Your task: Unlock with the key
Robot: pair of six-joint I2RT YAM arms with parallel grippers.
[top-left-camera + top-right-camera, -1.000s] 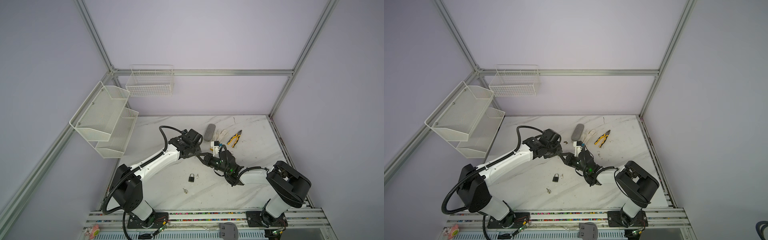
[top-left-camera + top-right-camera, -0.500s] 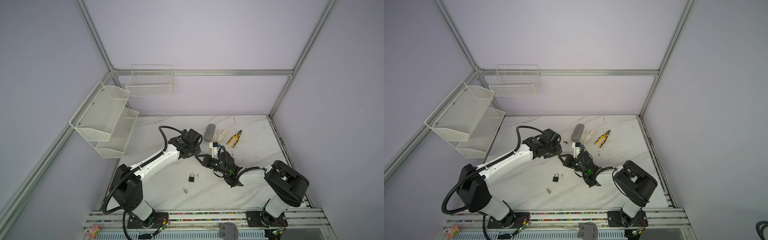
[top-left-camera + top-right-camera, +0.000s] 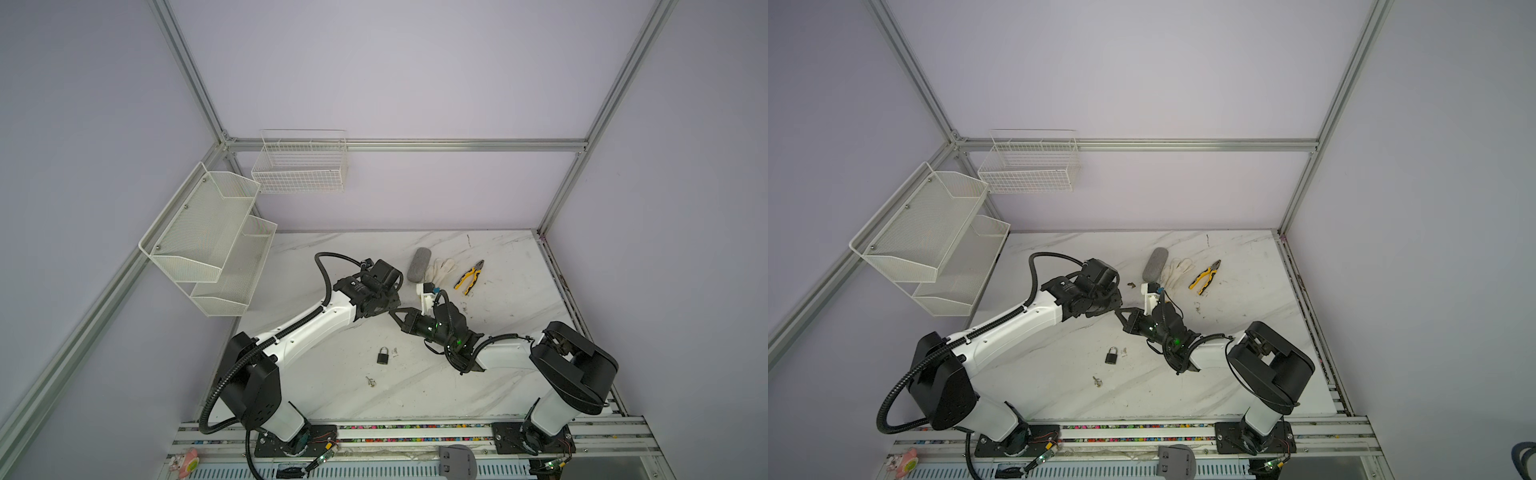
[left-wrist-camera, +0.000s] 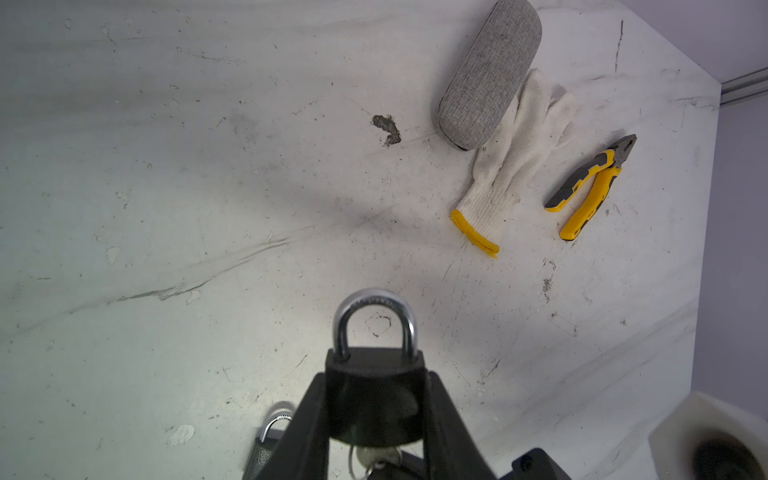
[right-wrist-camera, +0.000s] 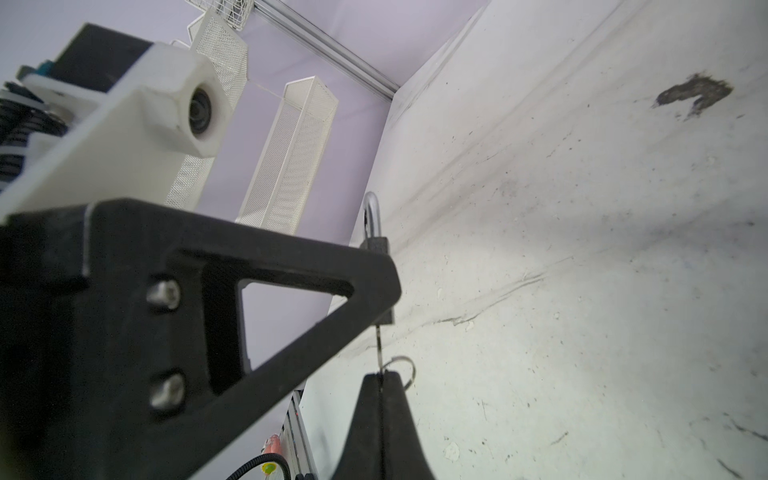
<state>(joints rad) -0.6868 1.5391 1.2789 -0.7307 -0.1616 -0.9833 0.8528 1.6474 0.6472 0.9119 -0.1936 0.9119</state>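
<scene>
right gripper (image 5: 380, 378) is pinched tight on the head of the key (image 5: 379, 345). its two fingers are pressed flat together and the key ring (image 5: 406, 368) sticks out at one side. the blade of the key goes straight into the underside of the padlock (image 4: 374, 403), so the key seems already seated in the keyhole.

left gripper (image 4: 376, 376) grasps the black body of this padlock by its two flat sides. the shackle (image 4: 374, 303) points away from the wrist and the keyhole side is turned toward the other arm. i think this hold has a reason: the body is clamped so it cannot rotate when the key is turned, and the shackle is left free so it can spring out.

in both top views the two grippers meet tip to tip over the middle of the table (image 3: 415, 399), raised above the surface. both legs of the shackle sit in the body, so the lock is not yet open. the next step, in my judgement, is to twist the right wrist about the axis of the key while the left one holds firm.

a second padlock (image 3: 383, 356) and a small key (image 3: 370, 380) lie on the table below, and no arm touches them.
</scene>
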